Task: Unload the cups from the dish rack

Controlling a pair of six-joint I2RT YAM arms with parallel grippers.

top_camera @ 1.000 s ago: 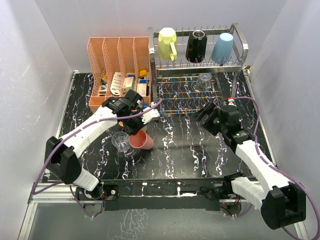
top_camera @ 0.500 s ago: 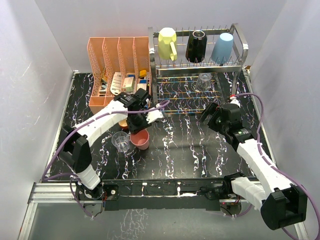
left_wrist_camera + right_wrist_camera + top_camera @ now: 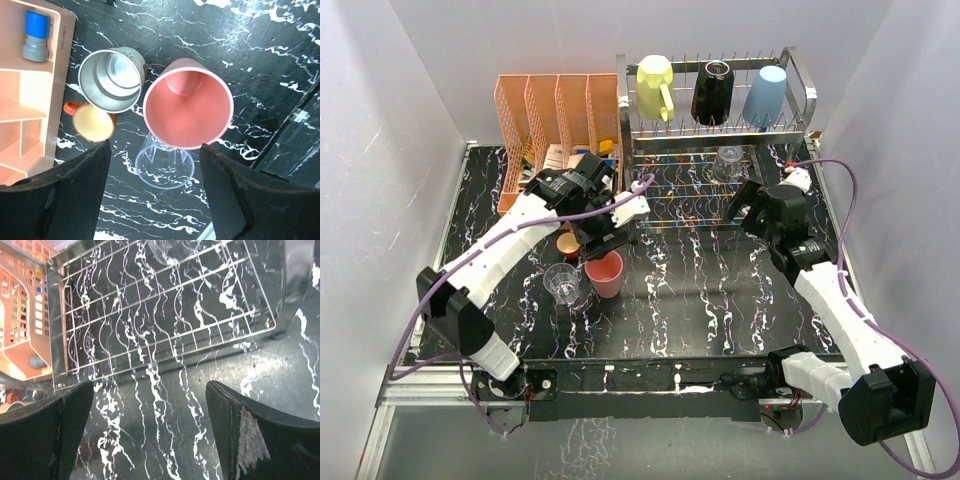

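The dish rack holds a pale yellow mug, a black mug and a light blue tumbler on its top tier. A clear glass stands on the lower tier. On the table a pink tumbler stands upright beside a steel cup, a small orange-red cup and another clear glass. My left gripper hovers open just above the pink tumbler and holds nothing. My right gripper is open and empty in front of the rack's lower wire shelf.
A peach slotted organizer with small bottles and boxes stands left of the rack, close behind the left arm. The rack's steel frame leg is at the right of the right gripper. Black marbled table lies between the arms.
My left gripper opened and let go of the pink tumbler, which went from tilted to upright, and then rose above it. The right arm moved closer to the rack.
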